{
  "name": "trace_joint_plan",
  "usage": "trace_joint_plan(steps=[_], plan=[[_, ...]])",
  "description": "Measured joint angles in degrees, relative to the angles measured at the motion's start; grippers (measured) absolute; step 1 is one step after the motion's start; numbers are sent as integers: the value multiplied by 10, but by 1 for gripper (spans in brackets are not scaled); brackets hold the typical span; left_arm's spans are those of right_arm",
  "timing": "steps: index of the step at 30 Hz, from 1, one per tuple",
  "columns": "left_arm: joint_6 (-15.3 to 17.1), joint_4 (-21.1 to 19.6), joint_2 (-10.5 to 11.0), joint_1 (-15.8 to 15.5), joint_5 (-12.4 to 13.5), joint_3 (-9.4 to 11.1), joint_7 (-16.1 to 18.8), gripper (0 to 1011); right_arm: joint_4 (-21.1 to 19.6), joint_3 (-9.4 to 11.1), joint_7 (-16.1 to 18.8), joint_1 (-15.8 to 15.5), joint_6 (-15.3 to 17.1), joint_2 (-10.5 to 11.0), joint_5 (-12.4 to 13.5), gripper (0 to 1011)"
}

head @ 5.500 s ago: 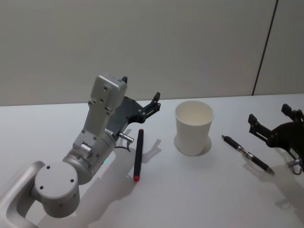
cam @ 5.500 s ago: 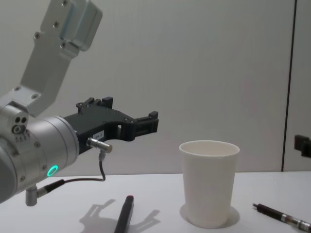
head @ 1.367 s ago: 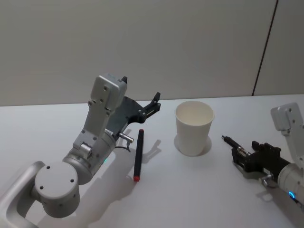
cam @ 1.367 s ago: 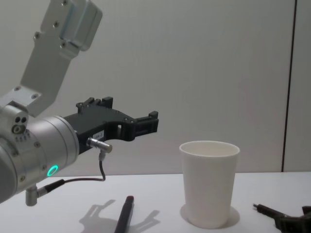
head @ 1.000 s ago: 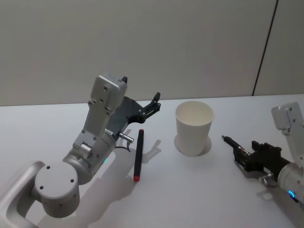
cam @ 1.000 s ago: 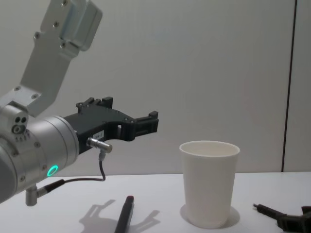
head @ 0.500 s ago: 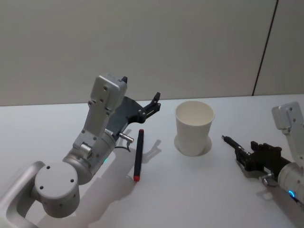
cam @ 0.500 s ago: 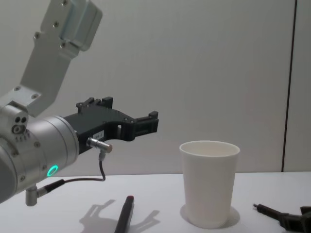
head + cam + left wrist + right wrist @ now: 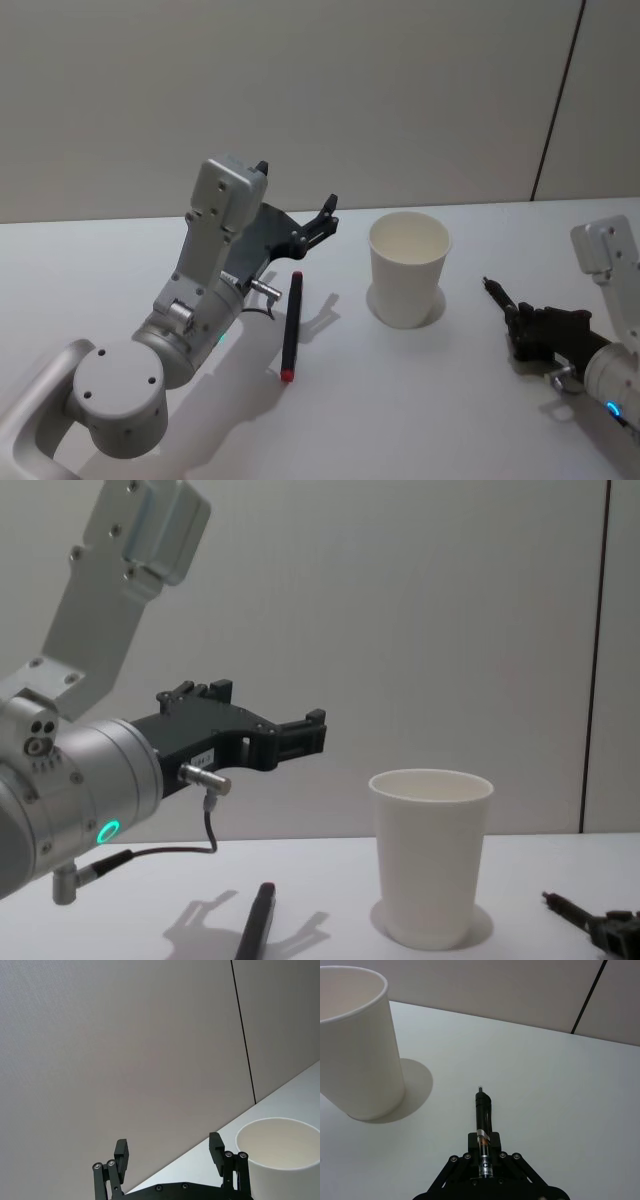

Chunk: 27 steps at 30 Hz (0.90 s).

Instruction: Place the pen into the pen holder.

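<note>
The pen holder is a plain white paper cup (image 9: 408, 270) standing upright on the white table, also seen in the chest view (image 9: 430, 855) and the right wrist view (image 9: 355, 1045). To its right, my right gripper (image 9: 525, 325) is shut on a black pen (image 9: 497, 296). The pen (image 9: 482, 1110) sticks forward out of the jaws, its tip raised a little off the table and pointing past the cup's side. Its tip (image 9: 565, 908) shows low at the chest view's right edge. My left gripper (image 9: 330, 215) hangs open in the air left of the cup, holding nothing.
A second black pen with a red end (image 9: 291, 325) lies on the table (image 9: 420, 400) between my left arm and the cup. My left arm's large grey body (image 9: 180, 330) fills the near left. A plain wall stands behind the table.
My right gripper came in from the right edge and shut on the black pen. In the last half second the pen shifted right and its tip rose. The left arm stayed still.
</note>
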Motion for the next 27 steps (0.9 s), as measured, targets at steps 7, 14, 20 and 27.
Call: trace_joint_plan(steps=[7,14,20,27], plan=[[0,0,0,0,0,0,0,1001,0,0,1,0,-1,0,0,122],[0,0,0,0,0,0,0,1001,0,0,4,0,-6,0,0,122],[0,0,0,0,0,0,0,1001,1,2,13,0,-30,1,2,122],[0,0,0,0,0,0,0,1001,2,5,28,0,-76,3,8,122]])
